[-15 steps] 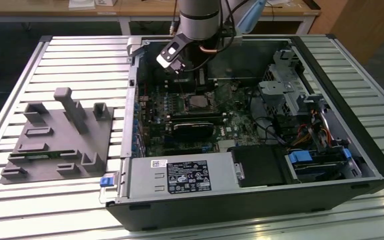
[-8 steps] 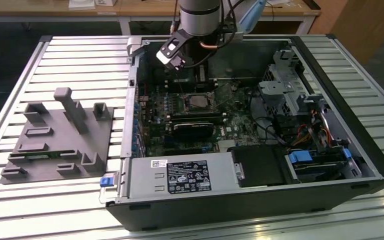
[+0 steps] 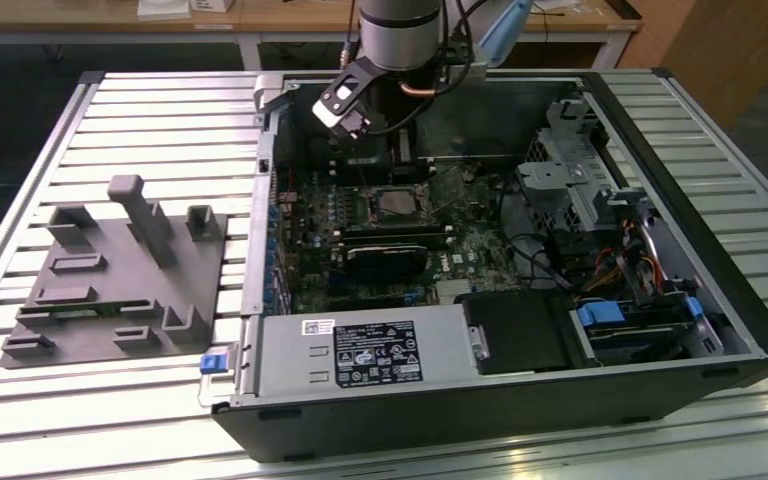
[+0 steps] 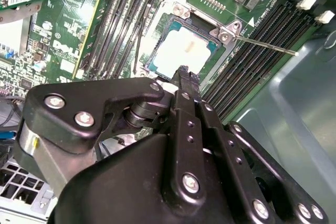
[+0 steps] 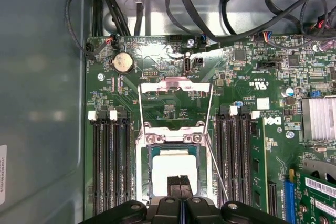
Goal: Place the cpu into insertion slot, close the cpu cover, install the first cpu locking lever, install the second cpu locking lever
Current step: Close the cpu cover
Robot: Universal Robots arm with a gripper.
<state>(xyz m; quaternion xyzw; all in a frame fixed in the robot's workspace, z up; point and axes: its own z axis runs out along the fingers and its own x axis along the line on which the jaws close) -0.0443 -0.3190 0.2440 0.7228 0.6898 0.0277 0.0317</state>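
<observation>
One arm hangs over the open computer case (image 3: pixel 491 425), which lies on the slatted counter (image 3: pixel 91 420). In the exterior view the end effector (image 3: pixel 357 120) sits at 12 o'clock of the green board, and the insertion slot (image 3: pixel 395 205) is just toward 6 o'clock from it. A grey moulded fixture (image 3: pixel 117 270) rests at 9 o'clock of the case, on the exterior view's left. The white-labelled power supply (image 3: pixel 357 355) lies at 6 o'clock.

In both wrist views the cpu (image 5: pixel 173 166) (image 4: pixel 181 56) lies flat in the slot, pale top up. In the first wrist view the cpu cover (image 5: pixel 175 83) stands open, clear of the chip. In the second wrist view a thin lever rod (image 4: pixel 268 45) juts from the socket's corner. The end effector's fingers (image 5: pixel 174 186) are pressed together with nothing between them, over the chip's edge. Whether they touch it cannot be told.
</observation>
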